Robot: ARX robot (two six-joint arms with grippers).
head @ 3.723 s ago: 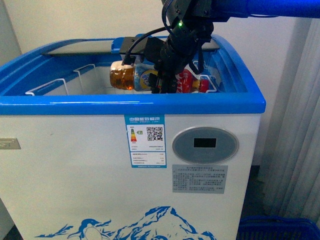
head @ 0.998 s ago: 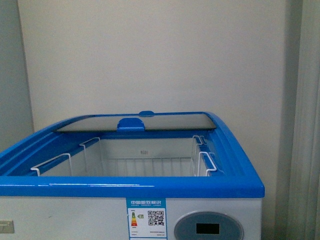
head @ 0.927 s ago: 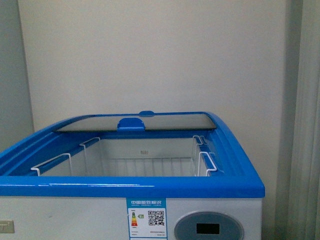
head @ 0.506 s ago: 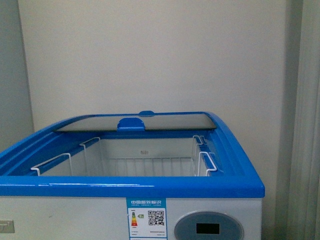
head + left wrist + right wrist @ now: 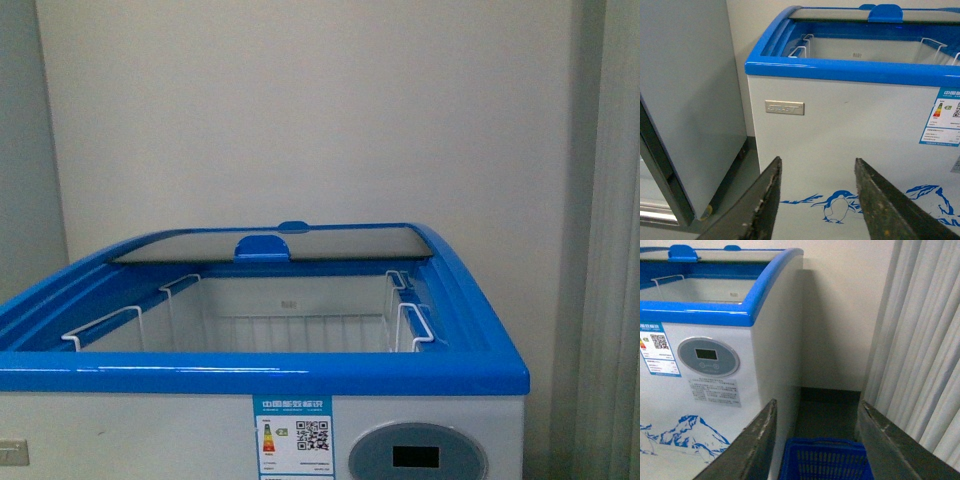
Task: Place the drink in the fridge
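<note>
The fridge (image 5: 150, 430) is a white chest cooler with a blue top rim; its glass lid (image 5: 270, 243) is slid to the back and the white wire racks inside show. The drink is out of view in every frame. Neither arm shows in the front view. My left gripper (image 5: 817, 167) is open and empty, low in front of the fridge (image 5: 850, 130), facing its penguin print. My right gripper (image 5: 816, 407) is open and empty, beside the fridge's right corner (image 5: 775, 340), above a blue basket (image 5: 825, 460).
A tall grey cabinet (image 5: 685, 100) stands left of the fridge. Pale curtains (image 5: 920, 340) hang on the right, by a plain wall (image 5: 300, 110) behind the fridge. The blue basket sits on the dark floor between fridge and curtains.
3.7 s ago an arm held a bottle over the open fridge in the front view. Over the last second the arm and bottle are gone from that view and nothing has moved.
</note>
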